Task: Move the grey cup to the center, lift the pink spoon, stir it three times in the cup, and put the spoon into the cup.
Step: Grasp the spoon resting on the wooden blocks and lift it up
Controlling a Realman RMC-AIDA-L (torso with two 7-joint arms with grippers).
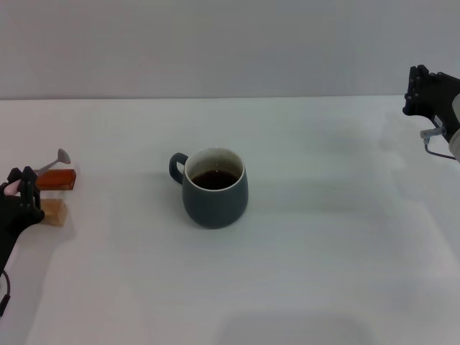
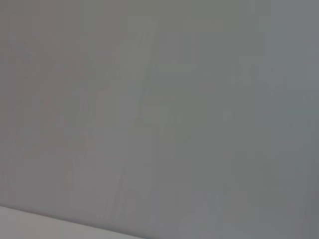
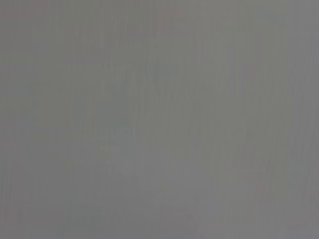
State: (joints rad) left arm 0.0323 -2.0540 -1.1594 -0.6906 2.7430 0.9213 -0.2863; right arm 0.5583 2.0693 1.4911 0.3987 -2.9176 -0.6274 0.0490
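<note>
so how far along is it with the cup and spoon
The grey cup already stands mid-table. The left gripper holds the pink spoon over the red-brown block. Stirring and dropping it in remain. The right gripper waits at the far right.

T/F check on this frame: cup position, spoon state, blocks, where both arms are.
1. The grey cup stands upright near the table's middle. True.
2. The pink spoon is inside the cup. False: the left gripper holds it above the red-brown block at the robot's left.
3. The cup holds dark liquid. True.
4. The right gripper grips the cup's handle. False: it is far off at the right edge.
5. The left gripper is beside the tan block. True.
</note>
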